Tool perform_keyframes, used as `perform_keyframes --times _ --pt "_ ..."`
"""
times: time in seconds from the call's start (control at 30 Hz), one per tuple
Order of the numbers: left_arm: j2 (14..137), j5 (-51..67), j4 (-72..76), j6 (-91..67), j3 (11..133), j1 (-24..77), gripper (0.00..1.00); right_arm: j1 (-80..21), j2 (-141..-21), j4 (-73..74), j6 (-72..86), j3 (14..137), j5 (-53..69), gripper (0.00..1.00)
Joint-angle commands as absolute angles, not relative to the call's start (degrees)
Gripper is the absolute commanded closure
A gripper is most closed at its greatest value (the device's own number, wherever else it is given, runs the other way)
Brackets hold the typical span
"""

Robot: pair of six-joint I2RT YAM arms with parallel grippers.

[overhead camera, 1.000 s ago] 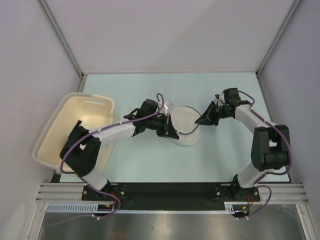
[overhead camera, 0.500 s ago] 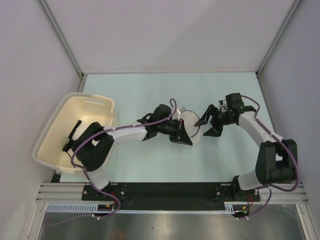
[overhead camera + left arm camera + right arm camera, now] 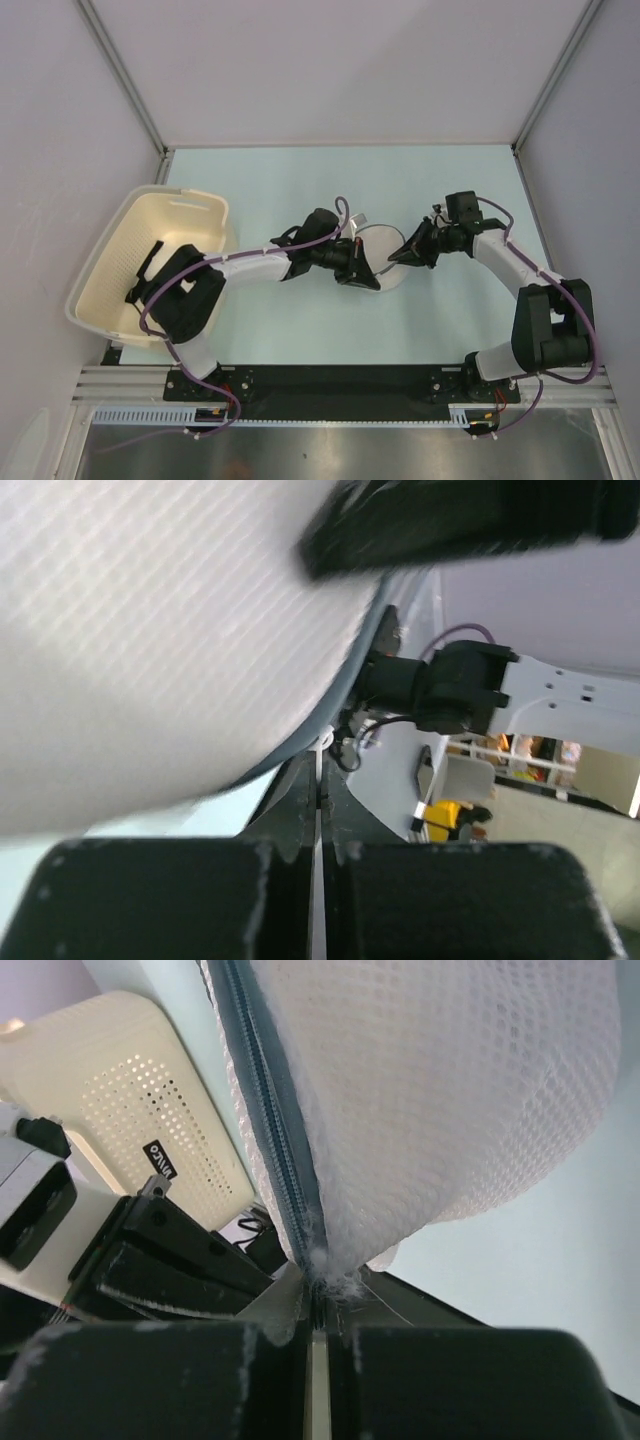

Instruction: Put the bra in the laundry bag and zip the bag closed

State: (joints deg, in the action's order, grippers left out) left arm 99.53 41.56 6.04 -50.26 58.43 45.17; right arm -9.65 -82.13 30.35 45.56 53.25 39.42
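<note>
Laundry bag (image 3: 380,262) sits round between my left pincer (image 3: 352,270) and right pincer (image 3: 402,256), both clenched on its rim. Only my right wrist shows its zipper (image 3: 275,1130), running straight ahead.

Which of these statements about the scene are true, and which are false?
1. The right gripper is shut on the edge of the laundry bag, at its zipper. True.
2. The basket stands on the left arm's side of the table. True.
3. The laundry bag lies inside the basket. False: it is between the two grippers, outside the basket.
4. The left gripper is wide open. False: its jaws are shut at the bag's rim.
</note>
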Motion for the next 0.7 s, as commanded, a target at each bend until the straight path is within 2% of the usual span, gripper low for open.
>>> perform_keyframes --times 0.0,0.17,0.37,0.43,0.47,0.5,0.53,0.57,0.6,0.63,0.67 --pt "94.05 38.77 -2.44 -43.88 54.33 41.59 1.00 -5.72 -84.19 29.09 40.36 53.88 43.15 1.00" --pt "90.35 34.64 -9.30 -37.90 50.27 37.36 1.00 -4.83 -86.13 28.74 36.65 54.40 46.67 1.00" --pt "90.00 26.46 -20.64 -30.60 54.92 33.84 1.00 -4.31 -87.27 29.35 33.84 55.11 46.41 1.00" --pt "89.83 23.74 -24.41 -28.49 58.09 34.01 0.93 -4.39 -87.80 31.10 31.57 56.59 45.62 0.95" --pt "88.78 21.82 -25.30 -28.04 58.79 34.10 0.78 -4.66 -87.72 33.98 30.25 57.30 42.83 0.84" --pt "87.90 20.23 -27.14 -27.78 60.10 34.28 0.70 -4.83 -87.45 36.19 29.10 58.35 40.63 0.76" --pt "86.93 18.13 -28.20 -26.82 60.90 35.32 0.58 -5.01 -86.93 38.47 26.83 60.62 37.65 0.57" --pt "85.01 15.84 -29.43 -26.28 61.60 36.12 0.53 -5.62 -86.66 43.63 25.94 62.12 30.40 0.48" --pt "84.03 10.95 -31.62 -25.67 63.09 37.08 0.43 -5.80 -86.40 45.77 25.32 63.36 26.84 0.41" --pt "83.15 9.16 -32.42 -25.06 63.71 39.00 0.33 -6.24 -85.44 49.10 24.53 65.20 23.59 0.26" --pt "81.49 7.49 -33.39 -25.05 64.33 40.15 0.30 -6.68 -84.91 50.35 24.35 65.82 17.90 0.20"
